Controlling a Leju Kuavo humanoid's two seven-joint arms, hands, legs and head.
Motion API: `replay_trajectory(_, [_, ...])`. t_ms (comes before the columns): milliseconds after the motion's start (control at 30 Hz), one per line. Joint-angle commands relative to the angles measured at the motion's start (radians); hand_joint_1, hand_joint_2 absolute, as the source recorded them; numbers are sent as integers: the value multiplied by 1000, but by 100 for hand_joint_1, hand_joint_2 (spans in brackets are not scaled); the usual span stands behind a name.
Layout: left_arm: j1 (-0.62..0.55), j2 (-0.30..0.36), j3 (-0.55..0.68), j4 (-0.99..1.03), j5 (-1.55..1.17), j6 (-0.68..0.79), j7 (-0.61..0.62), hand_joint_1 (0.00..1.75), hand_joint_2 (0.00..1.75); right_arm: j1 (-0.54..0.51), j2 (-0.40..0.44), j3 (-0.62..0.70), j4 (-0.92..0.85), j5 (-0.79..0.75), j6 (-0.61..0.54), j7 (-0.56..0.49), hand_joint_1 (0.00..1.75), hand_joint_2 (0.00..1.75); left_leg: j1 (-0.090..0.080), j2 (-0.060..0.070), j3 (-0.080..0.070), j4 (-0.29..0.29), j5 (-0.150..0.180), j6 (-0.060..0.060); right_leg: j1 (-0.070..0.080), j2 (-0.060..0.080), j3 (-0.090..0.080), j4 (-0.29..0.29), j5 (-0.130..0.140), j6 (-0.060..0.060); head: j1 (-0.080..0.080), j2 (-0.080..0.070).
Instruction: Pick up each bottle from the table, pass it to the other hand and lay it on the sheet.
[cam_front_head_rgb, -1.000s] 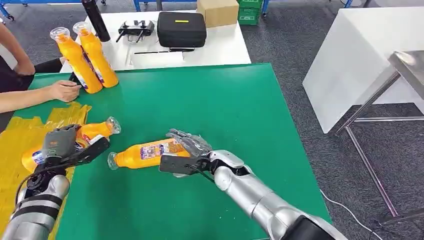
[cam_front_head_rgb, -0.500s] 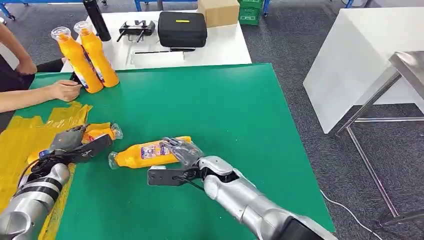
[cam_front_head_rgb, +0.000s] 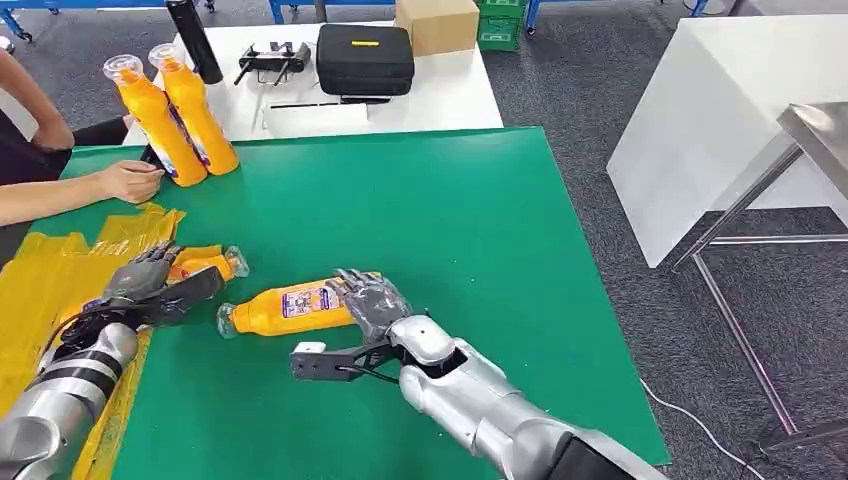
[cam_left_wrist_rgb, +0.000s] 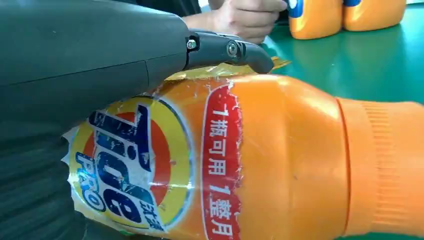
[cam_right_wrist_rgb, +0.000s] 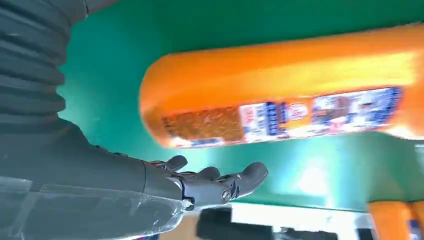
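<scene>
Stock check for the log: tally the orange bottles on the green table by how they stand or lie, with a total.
Standing bottles: 2
Lying bottle on the green table: 1
Lying bottle on the yellow sheet: 1
Total: 4

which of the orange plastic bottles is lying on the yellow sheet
The orange bottle under the left hand, its cap overhanging the green table; another lies on bare green, two stand upright.

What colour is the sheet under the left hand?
Yellow sheet, best seen in the head view, under the left hand.
</scene>
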Motion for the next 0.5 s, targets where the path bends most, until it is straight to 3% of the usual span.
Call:
replay_trajectory(33, [-17,-3,-64,13,150,-126,-122,0,175,-64,7,28,181,106,-15,58,0,175,1,-2,2,0,-1,-2,0,-2,3,0,-1,0,0,0])
replay_trajectory(267, [31,86,-70,-76,417,-353,-340,0,175,-75,17,-11,195,112,28,11,0,175,1,3,3,1,-2,-2,1,3,3,1,-1,-1,0,0])
replay_trajectory(367, [65,146,-108,-132,546,-434,-388,0,175,-79,22,-22,202,123,30,-4,0,175,1,5,2,1,-2,-2,1,4,1,1,-1,-1,0,0])
replay_trajectory(500, [69,154,-120,-138,562,-433,-384,0,175,-80,23,-25,202,125,32,-5,0,175,1,2,1,1,-1,-1,1,1,1,1,-1,0,0,0])
